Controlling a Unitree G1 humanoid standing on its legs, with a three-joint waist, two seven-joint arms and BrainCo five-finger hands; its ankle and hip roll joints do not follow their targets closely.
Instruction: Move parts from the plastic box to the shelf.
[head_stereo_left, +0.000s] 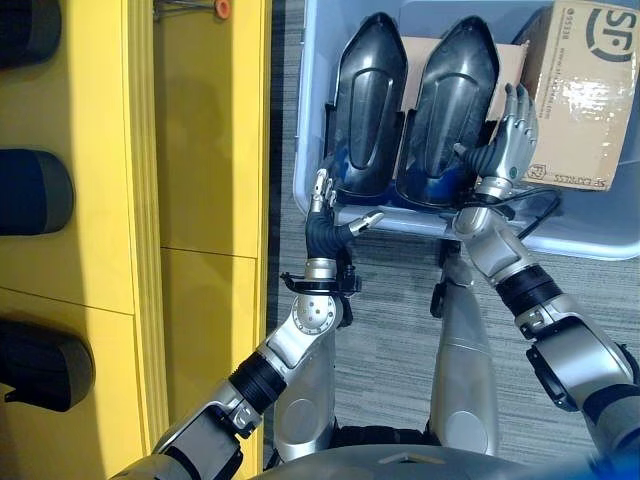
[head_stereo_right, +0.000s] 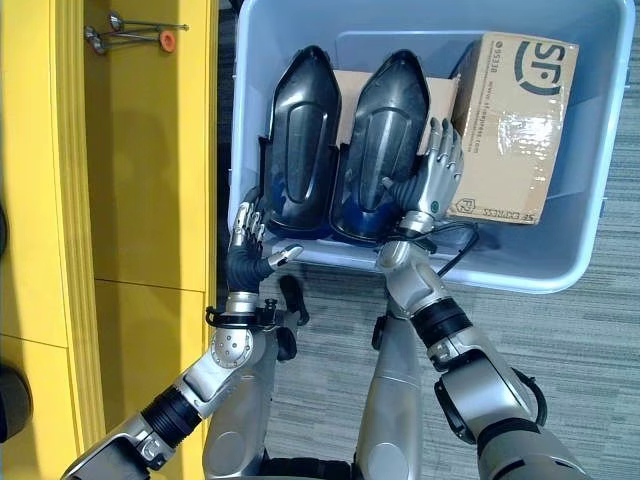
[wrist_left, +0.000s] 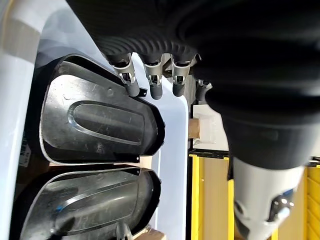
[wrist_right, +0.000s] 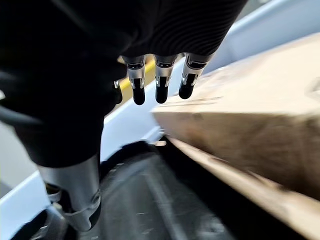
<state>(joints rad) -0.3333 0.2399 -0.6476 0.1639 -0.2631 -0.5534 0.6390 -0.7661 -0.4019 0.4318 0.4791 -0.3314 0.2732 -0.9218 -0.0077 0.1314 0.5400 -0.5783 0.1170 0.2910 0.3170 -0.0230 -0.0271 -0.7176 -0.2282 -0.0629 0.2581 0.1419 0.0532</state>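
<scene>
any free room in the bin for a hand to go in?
Bare floor of the pale blue plastic box lies in front of the brown cardboard carton. Crowded: two glossy black moulded shells side by side; the right hand sits between right shell and carton, the left hand at the box's left rim.
</scene>
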